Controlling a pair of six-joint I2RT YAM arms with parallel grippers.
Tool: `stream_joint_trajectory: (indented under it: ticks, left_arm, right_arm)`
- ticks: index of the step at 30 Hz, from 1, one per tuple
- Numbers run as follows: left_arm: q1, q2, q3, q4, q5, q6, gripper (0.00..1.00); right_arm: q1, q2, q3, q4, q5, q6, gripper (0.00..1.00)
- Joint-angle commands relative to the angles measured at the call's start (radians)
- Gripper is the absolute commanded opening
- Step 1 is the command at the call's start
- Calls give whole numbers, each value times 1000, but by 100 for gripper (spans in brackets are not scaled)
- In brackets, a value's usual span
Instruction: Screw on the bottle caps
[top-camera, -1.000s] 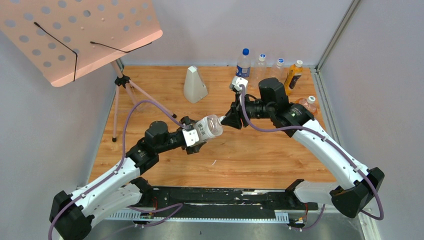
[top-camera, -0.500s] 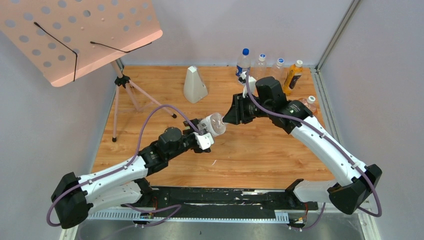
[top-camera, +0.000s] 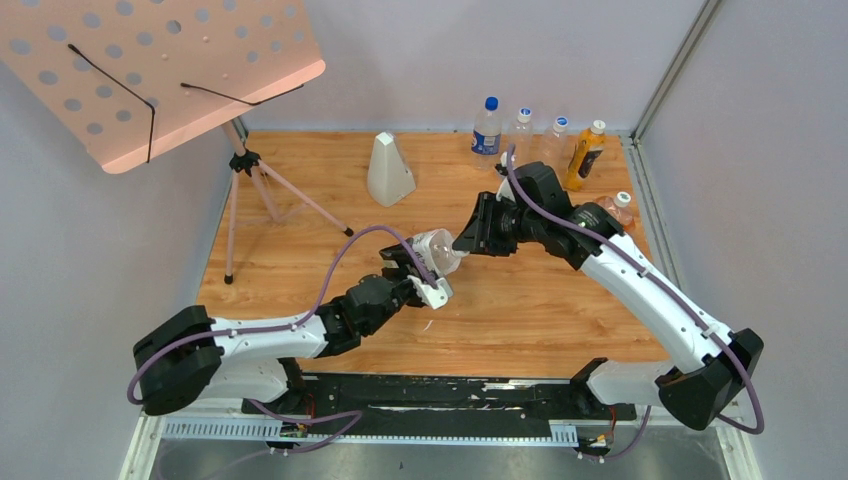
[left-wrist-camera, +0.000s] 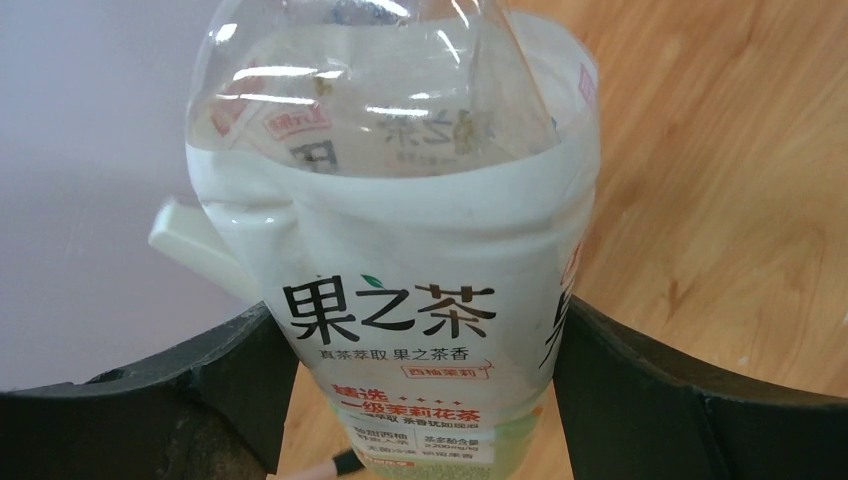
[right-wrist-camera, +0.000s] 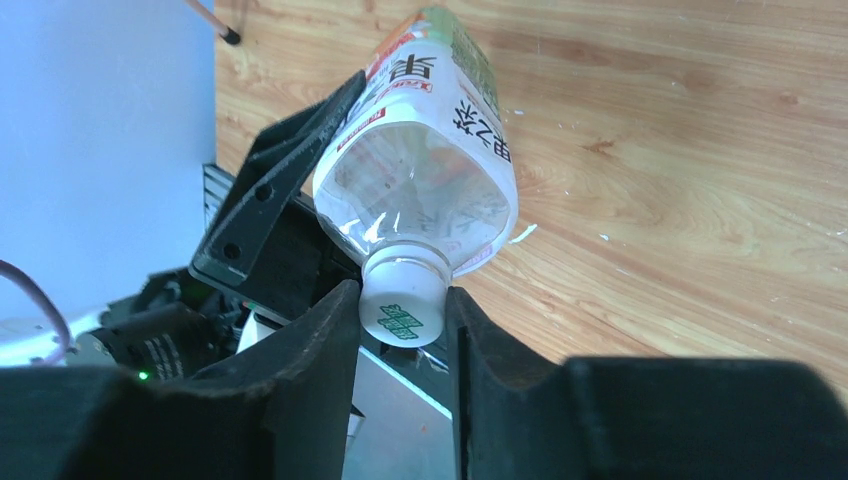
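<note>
The larger clear bottle (top-camera: 432, 247) with its green-white-orange label is held in the air over the middle of the table, neck pointing right. My left gripper (top-camera: 418, 272) is shut on its labelled body (left-wrist-camera: 420, 300), one black finger on each side. A white bottle cap (right-wrist-camera: 403, 300) with green print sits on the neck. My right gripper (right-wrist-camera: 403, 312) is opening around that cap, its fingers (right-wrist-camera: 330, 330) on both sides. A smaller bottle (top-camera: 612, 209) with an orange label and a white cap stands at the right edge, behind the right arm.
A white cone-shaped object (top-camera: 389, 170) stands at the back centre. Along the back wall stand a blue-labelled bottle (top-camera: 487, 127), two clear bottles (top-camera: 521, 128) and an orange juice bottle (top-camera: 587, 150). A pink perforated stand (top-camera: 160, 70) on a tripod (top-camera: 250, 190) fills the left.
My left arm has swung lower and stretched right, carrying the bottle slightly right and tilting it. My right wrist has rolled around the cap while staying on the neck.
</note>
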Motion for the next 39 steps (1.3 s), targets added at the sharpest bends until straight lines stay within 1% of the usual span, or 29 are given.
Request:
stream_joint_trajectory:
  ticks: [1, 3, 4, 5, 8, 13, 15, 18, 20, 21, 22, 24, 25, 26, 27, 30, 32, 36, 39]
  left_arm:
    - [-65, -5, 40, 444, 48, -26, 12]
    - [-66, -6, 25, 436, 26, -67, 12]
    - [-67, -11, 22, 416, 16, -83, 12]
    - [-66, -14, 18, 401, -6, -123, 11]
    - [-66, -37, 18, 293, -42, -206, 10]
    - [-66, -65, 26, 121, -96, -365, 10]
    - [-64, -76, 41, 38, -104, -427, 10]
    - [-40, -98, 70, -81, -87, -547, 11]
    - [-4, -123, 82, -156, -45, -628, 11]
    - [7, -143, 83, -187, -8, -648, 11]
    - [30, -151, 84, -197, 12, -680, 11]
    - [61, -177, 86, -218, 99, -718, 11]
    - [81, -194, 89, -234, 125, -726, 11]
    - [90, -201, 97, -243, 184, -737, 11]
    - [108, -215, 102, -264, 212, -740, 11]
    - [142, -241, 132, -306, 383, -736, 11]
    - [164, -253, 150, -342, 476, -733, 11]
    - [199, -275, 166, -360, 592, -733, 10]
    - [204, -280, 186, -391, 616, -720, 10]
  right_arm:
    - [21, -22, -51, 149, -4, 129, 52]
    - [13, -51, -66, 182, -1, 132, 74]
    - [11, -64, -70, 193, 3, 132, 92]
    - [9, -75, -71, 203, 8, 132, 99]
    - [-1, -97, -59, 220, 7, 117, 100]
    - [-29, -107, -17, 221, -62, 62, 100]
    - [-40, -105, 5, 222, -95, 24, 100]
    - [-48, -126, 19, 221, -93, -34, 100]
    - [-51, -176, -7, 238, -65, -62, 100]
    - [-52, -206, -51, 266, -50, -85, 100]
    - [-53, -242, -87, 300, -44, -116, 100]
    - [-52, -308, -144, 359, -52, -196, 100]
    - [-53, -333, -157, 375, -47, -238, 100]
    - [-56, -347, -156, 378, -37, -284, 100]
    - [-62, -351, -150, 376, -53, -336, 100]
    - [-92, -330, -115, 357, -170, -481, 100]
    - [-112, -298, -90, 337, -226, -538, 98]
    - [-136, -254, -49, 321, -314, -593, 93]
    - [-138, -218, -1, 320, -331, -581, 90]
